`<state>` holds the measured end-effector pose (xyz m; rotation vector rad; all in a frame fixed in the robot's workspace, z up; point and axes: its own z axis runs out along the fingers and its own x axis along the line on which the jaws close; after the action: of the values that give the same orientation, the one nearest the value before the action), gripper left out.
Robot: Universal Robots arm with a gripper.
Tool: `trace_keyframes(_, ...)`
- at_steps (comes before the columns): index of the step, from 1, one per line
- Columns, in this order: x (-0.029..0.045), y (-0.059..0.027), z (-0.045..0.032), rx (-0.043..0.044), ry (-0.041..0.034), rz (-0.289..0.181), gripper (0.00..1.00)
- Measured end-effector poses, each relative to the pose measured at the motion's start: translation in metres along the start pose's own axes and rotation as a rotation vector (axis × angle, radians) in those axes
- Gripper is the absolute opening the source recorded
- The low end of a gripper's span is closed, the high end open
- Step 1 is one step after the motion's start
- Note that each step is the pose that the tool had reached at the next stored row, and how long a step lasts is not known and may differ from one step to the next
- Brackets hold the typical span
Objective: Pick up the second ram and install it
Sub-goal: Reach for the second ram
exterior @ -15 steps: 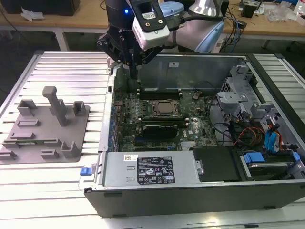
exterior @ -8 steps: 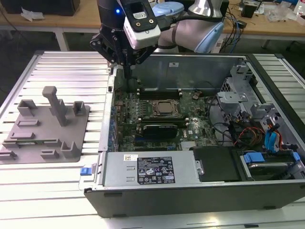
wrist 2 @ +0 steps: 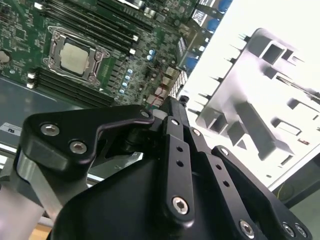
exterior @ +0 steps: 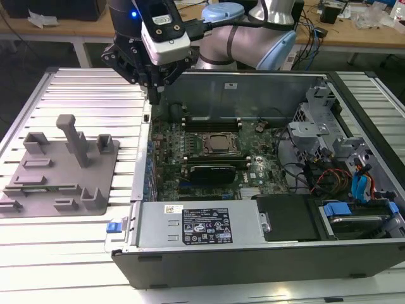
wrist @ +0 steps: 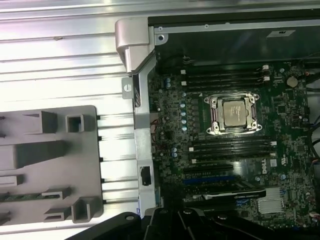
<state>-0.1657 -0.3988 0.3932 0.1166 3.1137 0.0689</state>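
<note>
Exterior view: my gripper (exterior: 155, 85) hangs over case (exterior: 266, 82) corner at 11 o'clock, jaws clenched, empty. Ram (exterior: 44, 188) lies in tray (exterior: 60, 170) slot, 8 o'clock from me, well apart. Step, I judge: reach for pickup. Calls for jaws spread, squared across stick.

Case wall (exterior: 142, 166) near pincer (exterior: 155, 94) (motherboard (exterior: 169, 140) unobstructed above)

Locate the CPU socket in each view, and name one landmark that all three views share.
Exterior view: CPU socket at mid-board inside the open case, to the exterior view's right of the grey fixture.
Second wrist view: socket between two banks of black slots.
First wrist view: socket between the same slot banks.
Shared landmark: the grey fixture beside the case.
</note>
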Motion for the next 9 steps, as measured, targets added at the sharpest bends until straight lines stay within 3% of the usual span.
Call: trace_keyframes(9,0.0313,-0.0023,-0.0007,0.0001,0.0,0.0,0.08)
